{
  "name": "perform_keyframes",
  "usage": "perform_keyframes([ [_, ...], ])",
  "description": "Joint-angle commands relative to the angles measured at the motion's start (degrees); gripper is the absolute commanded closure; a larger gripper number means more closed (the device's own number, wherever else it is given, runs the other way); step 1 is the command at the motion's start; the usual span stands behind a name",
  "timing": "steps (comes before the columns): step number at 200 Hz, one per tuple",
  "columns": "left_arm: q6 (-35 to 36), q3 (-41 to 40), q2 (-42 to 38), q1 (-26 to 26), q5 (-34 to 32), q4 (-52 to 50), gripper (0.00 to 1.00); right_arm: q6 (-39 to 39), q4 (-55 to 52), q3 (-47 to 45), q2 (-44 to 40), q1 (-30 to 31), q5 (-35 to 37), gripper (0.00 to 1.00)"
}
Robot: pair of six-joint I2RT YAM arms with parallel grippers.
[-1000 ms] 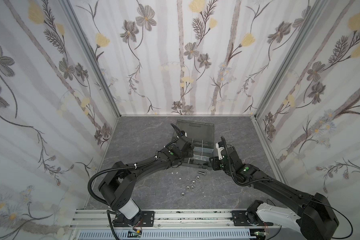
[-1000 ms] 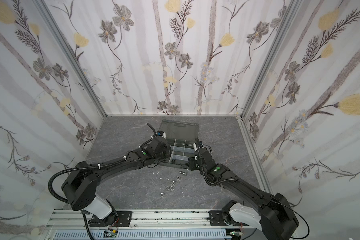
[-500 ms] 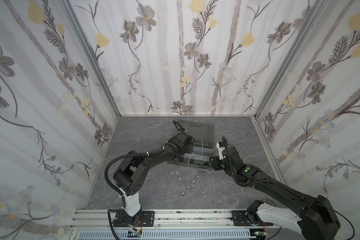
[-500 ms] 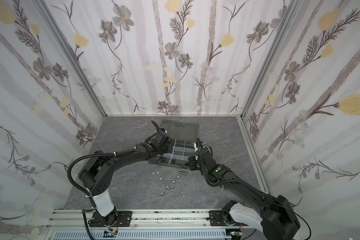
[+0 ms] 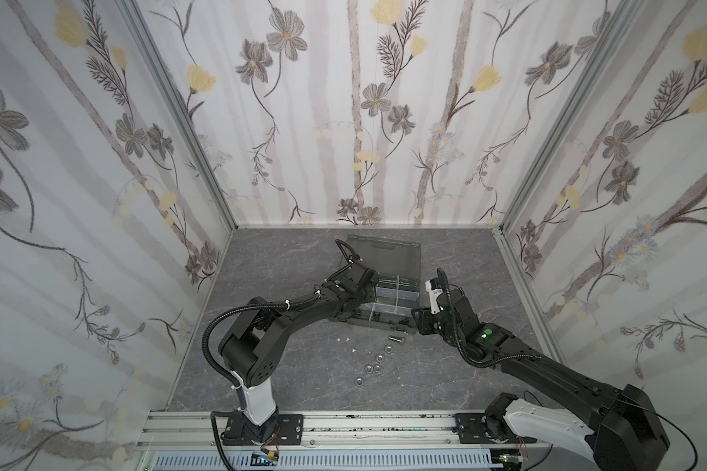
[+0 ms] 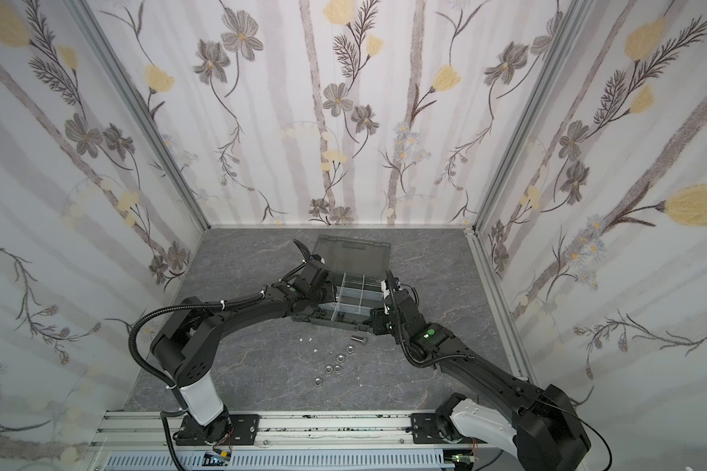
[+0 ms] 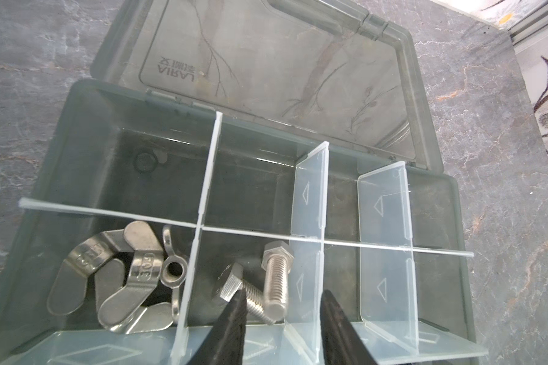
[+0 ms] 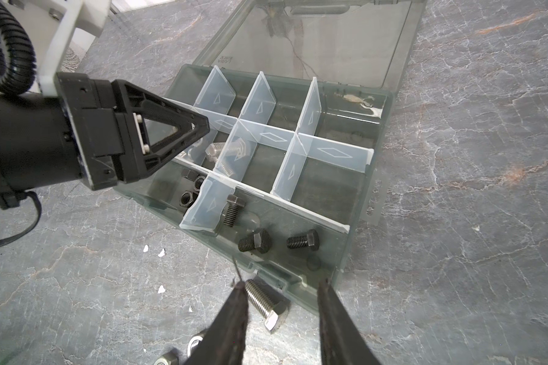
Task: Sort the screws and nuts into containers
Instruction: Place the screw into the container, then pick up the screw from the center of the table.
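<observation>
My left jaws: part open, empty, above two silver screws (image 7: pixel 276 278) in the organiser case (image 7: pixel 86 132); my right jaws likewise, above one screw (image 8: pixel 264 305) just outside it

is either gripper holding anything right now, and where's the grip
Nothing is held. The left gripper is open over two silver screws lying in a compartment; the right gripper is open over a loose silver screw on the table.

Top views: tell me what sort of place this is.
Probably a purpose-built robot test booth. In a top view, floral wall panels in metal framing box in a grey tabletop. The left arm and right arm bolt to an aluminium rail along its front, and an organiser case sits between them.
</observation>
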Motion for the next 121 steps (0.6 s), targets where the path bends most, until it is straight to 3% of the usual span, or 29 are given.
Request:
perform_keyframes([
  [1, -0.6, -0.5, -1.5, 0.0, -0.6, 0.4, 0.56, 0.4, 0.8, 0.0, 0.0, 0.0, 0.1, 0.62],
  [57, -0.5, -3.7, -6.9, 0.1, -1.6, 0.4, 0.53, -0.2, -0.2, 0.4, 0.4, 0.0, -0.1, 0.62],
  [121, 0.1, -12.9, -17.6, 0.8, -5.5, 0.5, 0.51, 0.5, -0.9, -1.1, 0.2, 0.3, -1.5, 0.63],
])
